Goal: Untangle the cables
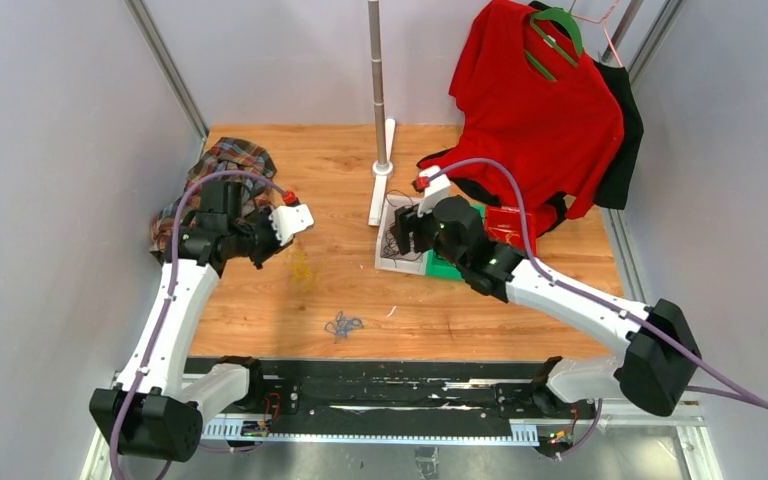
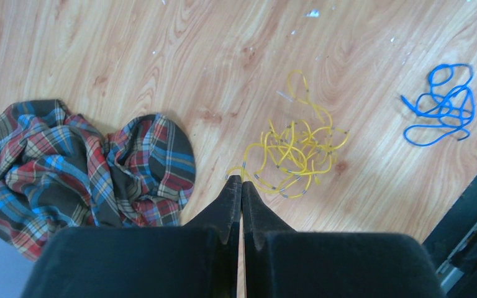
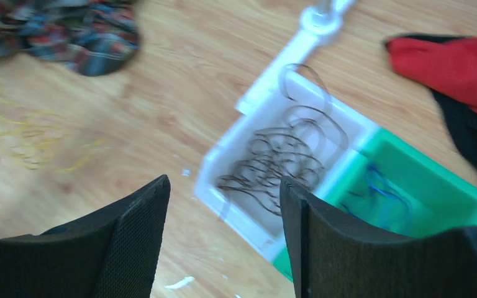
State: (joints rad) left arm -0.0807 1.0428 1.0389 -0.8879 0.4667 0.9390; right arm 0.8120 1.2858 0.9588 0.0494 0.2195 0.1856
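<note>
A yellow cable bundle [image 1: 302, 268] lies loose on the wooden table, and a small blue bundle [image 1: 343, 324] lies nearer the front edge. Black cables [image 1: 397, 243] sit in a white tray [image 1: 384, 264]. My left gripper [image 1: 260, 250] is shut above the table. In the left wrist view its tips [image 2: 241, 180] meet at the near edge of the yellow bundle [image 2: 298, 152], with the blue bundle [image 2: 444, 105] to the right. I cannot tell whether a strand is pinched. My right gripper [image 3: 223, 180] is open and empty above the white tray [image 3: 223, 162] with the black cables [image 3: 279, 161].
A green tray [image 3: 422, 162] holding blue wire [image 3: 379, 186] adjoins the white tray. A plaid cloth [image 1: 215, 165] lies at the back left. A metal pole [image 1: 377, 80] stands at the back centre. A red shirt [image 1: 540, 110] hangs at the back right.
</note>
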